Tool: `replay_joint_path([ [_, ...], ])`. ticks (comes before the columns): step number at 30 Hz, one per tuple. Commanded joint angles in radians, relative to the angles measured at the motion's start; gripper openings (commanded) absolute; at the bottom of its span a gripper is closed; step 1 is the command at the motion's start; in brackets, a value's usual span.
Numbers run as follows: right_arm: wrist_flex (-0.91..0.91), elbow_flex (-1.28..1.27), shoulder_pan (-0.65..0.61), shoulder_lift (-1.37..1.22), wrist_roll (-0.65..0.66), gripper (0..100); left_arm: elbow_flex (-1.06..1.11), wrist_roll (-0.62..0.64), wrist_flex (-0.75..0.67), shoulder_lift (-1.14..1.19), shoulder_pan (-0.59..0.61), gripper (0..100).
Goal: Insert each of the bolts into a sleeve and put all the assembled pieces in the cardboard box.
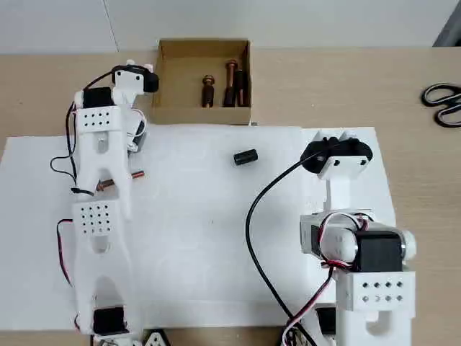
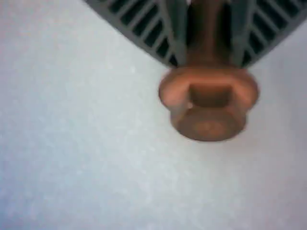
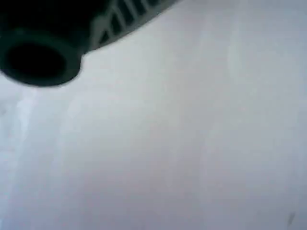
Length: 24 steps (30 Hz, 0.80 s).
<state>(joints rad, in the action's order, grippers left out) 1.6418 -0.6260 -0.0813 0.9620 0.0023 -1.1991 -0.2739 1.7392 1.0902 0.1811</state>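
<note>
Two grippers are loaded. Your left gripper (image 2: pixel 207 50) pinches a copper bolt (image 2: pixel 208 103) by its shank, head outward, low over the white paper (image 1: pixel 216 238). Your right gripper (image 1: pixel 336 150), arm stretched forward, carries a black sleeve (image 3: pixel 39 57). Farther out, a spare sleeve (image 1: pixel 245 156) lies on the paper. Beyond it, three assembled pieces (image 1: pixel 230 84) rest in the cardboard box (image 1: pixel 180 86).

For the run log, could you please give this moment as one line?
left pincer shut on bolt | right pincer shut on sleeve | spare sleeve on paper | cardboard box holds assembled pieces
</note>
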Motion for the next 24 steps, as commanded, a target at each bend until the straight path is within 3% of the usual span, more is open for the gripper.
replay_joint_path([
  [1,-0.007,0.018,0.010,0.021,0.012,0.4,0.030,0.011,0.015,-0.226,-0.017,1],
  [12,0.090,0.190,0.031,0.070,0.087,0.4,0.550,0.021,0.015,-0.913,-0.187,1],
  [17,0.081,0.157,0.050,0.348,0.241,0.4,0.808,0.100,0.014,-1.250,-0.256,1],
  [24,-0.045,-0.158,0.047,0.739,0.273,0.4,1.082,0.101,-0.014,-1.597,-0.295,1],
])
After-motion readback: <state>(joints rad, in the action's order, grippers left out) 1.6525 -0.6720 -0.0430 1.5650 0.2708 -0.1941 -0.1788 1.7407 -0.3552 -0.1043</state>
